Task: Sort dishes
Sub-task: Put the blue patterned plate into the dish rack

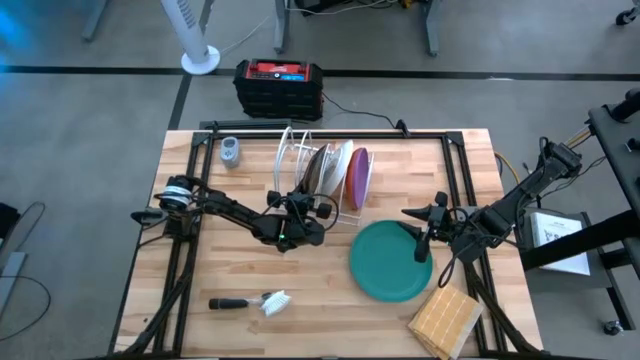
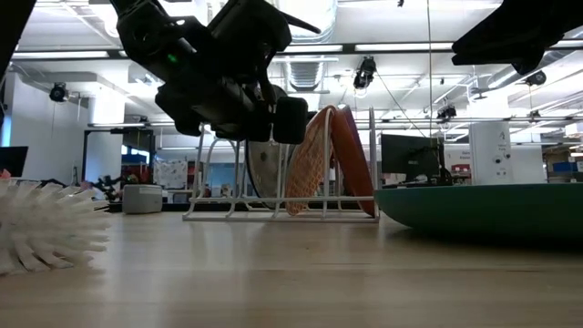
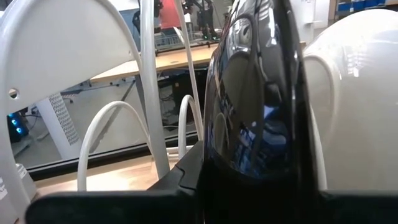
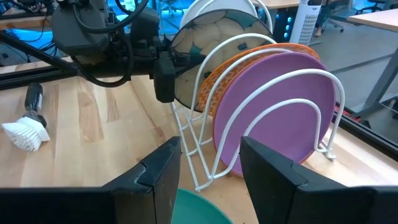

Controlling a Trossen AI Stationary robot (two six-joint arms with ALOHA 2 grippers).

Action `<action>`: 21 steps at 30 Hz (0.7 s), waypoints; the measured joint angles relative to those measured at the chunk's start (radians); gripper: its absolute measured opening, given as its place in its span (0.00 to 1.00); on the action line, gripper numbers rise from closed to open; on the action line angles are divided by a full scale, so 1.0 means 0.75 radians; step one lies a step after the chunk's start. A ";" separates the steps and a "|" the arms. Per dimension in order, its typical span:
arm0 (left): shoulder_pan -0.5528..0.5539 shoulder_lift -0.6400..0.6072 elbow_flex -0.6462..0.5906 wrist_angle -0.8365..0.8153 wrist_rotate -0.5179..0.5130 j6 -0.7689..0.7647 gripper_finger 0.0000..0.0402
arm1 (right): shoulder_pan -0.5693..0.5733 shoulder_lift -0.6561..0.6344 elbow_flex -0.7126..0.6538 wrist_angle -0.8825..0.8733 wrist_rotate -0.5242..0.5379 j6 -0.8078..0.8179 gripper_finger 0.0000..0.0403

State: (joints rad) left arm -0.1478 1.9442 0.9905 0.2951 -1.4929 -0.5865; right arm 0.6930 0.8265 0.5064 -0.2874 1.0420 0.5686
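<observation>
You find the left gripper (image 1: pixel 318 210) clenched on the speckled plate (image 4: pixel 211 59), seating it upright in the wire rack (image 1: pixel 300 160) beside the orange plate (image 4: pixel 217 84) and purple plate (image 4: pixel 280 106), while the right gripper (image 1: pixel 425 238) hovers released over the teal plate (image 1: pixel 385 262) lying flat on the bench (image 1: pixel 190 270).

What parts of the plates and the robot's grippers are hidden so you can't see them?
- Left gripper: in the high view its fingertips sit against the white wire rack, so open or shut is unclear.
- Brownish speckled plate: partly behind the left arm and rack wires in the right wrist view.
- Teal plate: cut off by the low view's right edge.
- Orange plate: mostly behind the purple plate.
</observation>
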 joint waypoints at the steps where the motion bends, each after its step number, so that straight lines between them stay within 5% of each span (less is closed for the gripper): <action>1: 0.000 0.000 0.000 0.000 0.001 0.000 0.12 | 0.000 0.000 0.000 0.000 0.000 0.000 0.39; 21: -0.001 -0.002 0.002 0.001 0.023 -0.007 0.21 | 0.000 0.000 -0.001 -0.001 -0.001 -0.002 0.40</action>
State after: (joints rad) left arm -0.1482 1.9430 0.9921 0.2961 -1.4754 -0.5921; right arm 0.6930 0.8263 0.5056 -0.2880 1.0416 0.5674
